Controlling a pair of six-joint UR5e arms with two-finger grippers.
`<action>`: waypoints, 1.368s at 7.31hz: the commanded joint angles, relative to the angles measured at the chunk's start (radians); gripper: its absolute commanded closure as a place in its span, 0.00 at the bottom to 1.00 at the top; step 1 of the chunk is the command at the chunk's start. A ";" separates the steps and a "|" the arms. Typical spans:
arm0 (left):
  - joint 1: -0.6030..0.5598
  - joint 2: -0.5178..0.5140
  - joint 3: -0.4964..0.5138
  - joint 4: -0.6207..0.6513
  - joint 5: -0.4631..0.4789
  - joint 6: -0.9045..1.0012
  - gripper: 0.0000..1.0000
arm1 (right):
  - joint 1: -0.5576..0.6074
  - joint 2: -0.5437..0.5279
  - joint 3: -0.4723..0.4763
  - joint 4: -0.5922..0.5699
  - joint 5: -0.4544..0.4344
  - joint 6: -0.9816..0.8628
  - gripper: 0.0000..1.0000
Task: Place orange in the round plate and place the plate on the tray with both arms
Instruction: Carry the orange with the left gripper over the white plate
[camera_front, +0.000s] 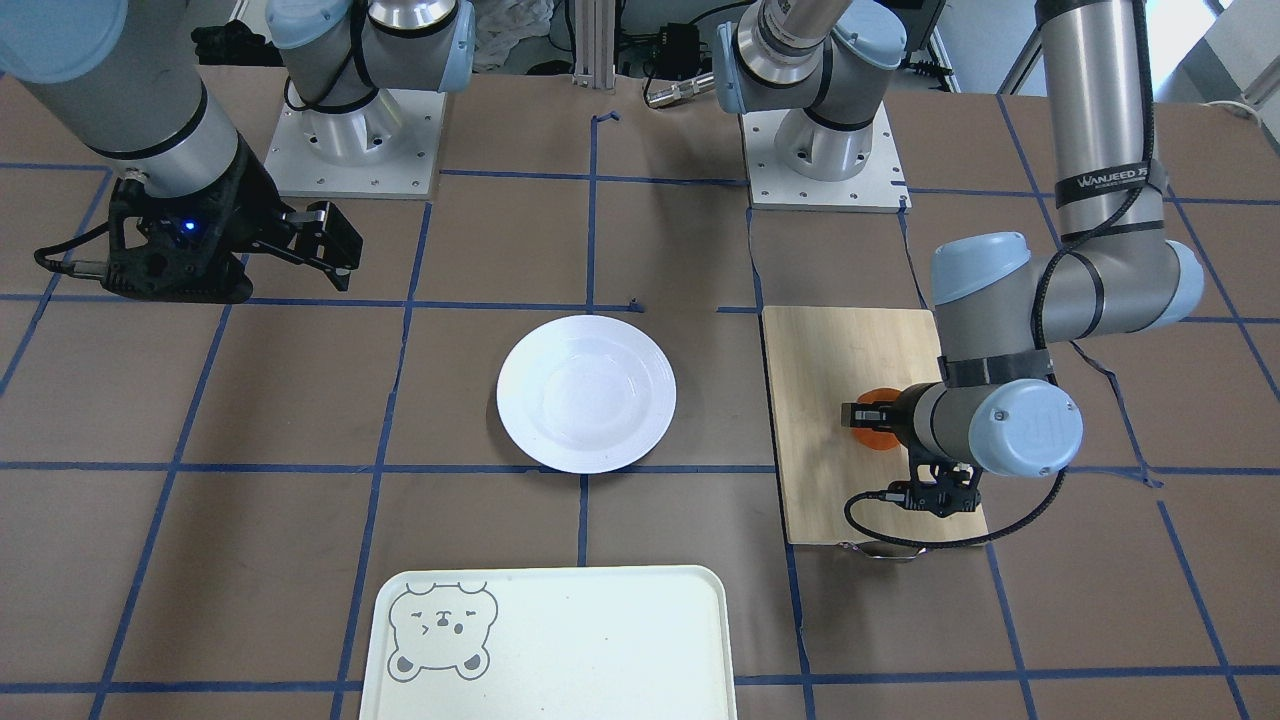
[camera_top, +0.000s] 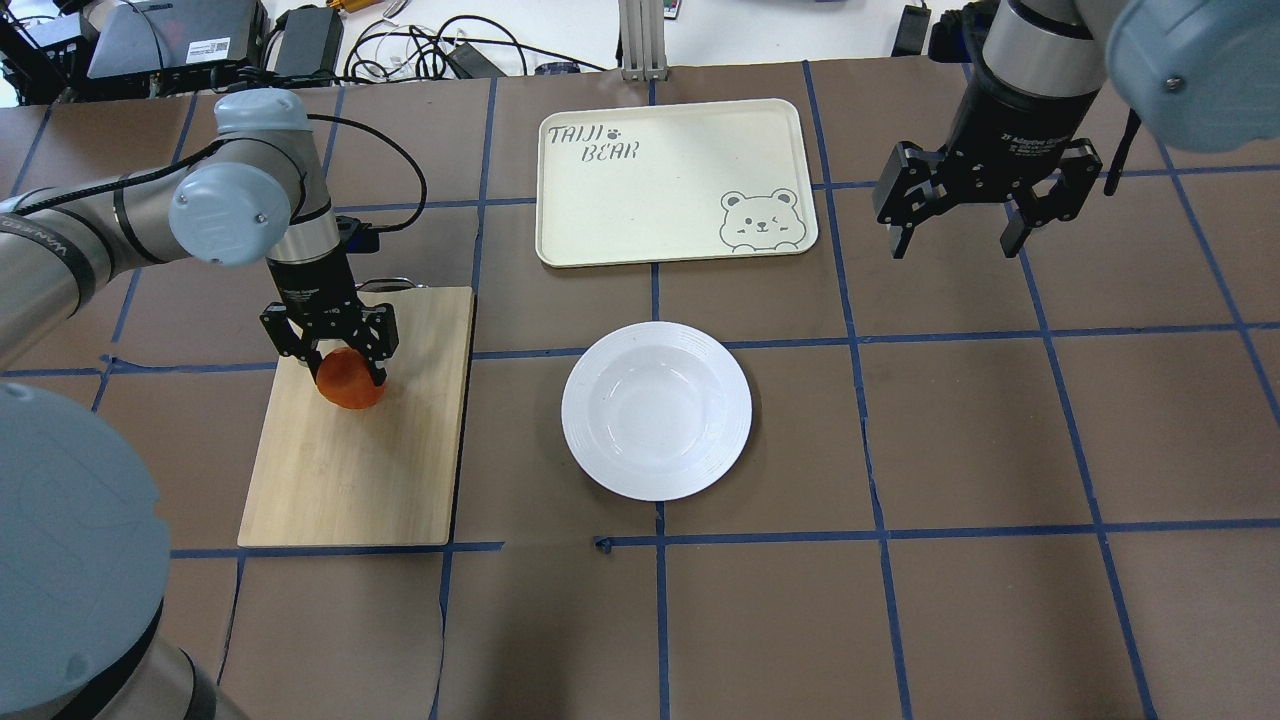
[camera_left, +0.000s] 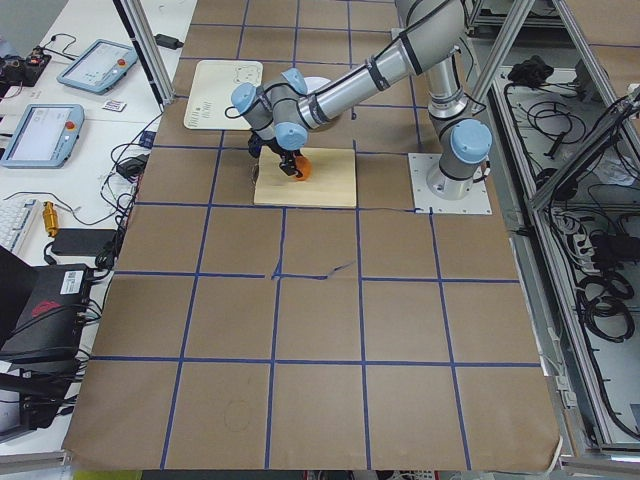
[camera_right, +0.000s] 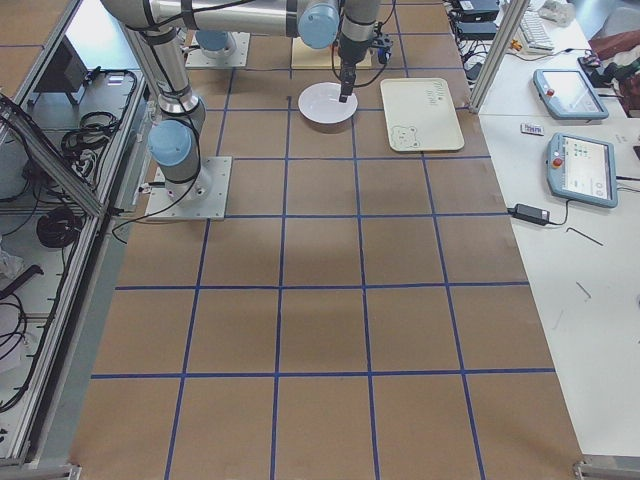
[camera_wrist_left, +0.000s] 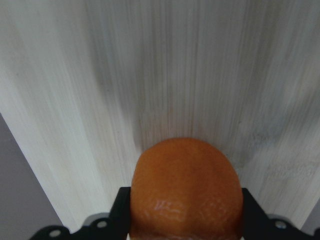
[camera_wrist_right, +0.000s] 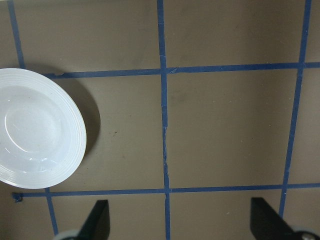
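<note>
The orange is over the wooden cutting board on the left. My left gripper points down with a finger pressed against each side of it. In the left wrist view the orange fills the gap between the black fingers. Whether it rests on the board or hangs just above it, I cannot tell. At mid-table lies the round plate, white with nothing on it. Beyond it sits the cream tray with a bear face. My right gripper hovers open, right of the tray.
The cutting board has a metal handle at its far end. The two arm bases stand on plates at the robot's side of the table. Blue tape lines cross the brown table cover. The right wrist view catches the plate at its left edge.
</note>
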 joint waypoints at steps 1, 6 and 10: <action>-0.074 0.015 0.084 -0.078 -0.084 -0.043 1.00 | 0.000 -0.001 0.000 0.001 -0.003 0.001 0.00; -0.414 -0.005 0.104 0.005 -0.335 -0.625 1.00 | -0.002 0.001 0.000 0.000 -0.007 -0.002 0.00; -0.510 -0.078 0.080 0.032 -0.364 -0.761 0.56 | -0.003 0.002 0.000 -0.002 -0.001 -0.003 0.00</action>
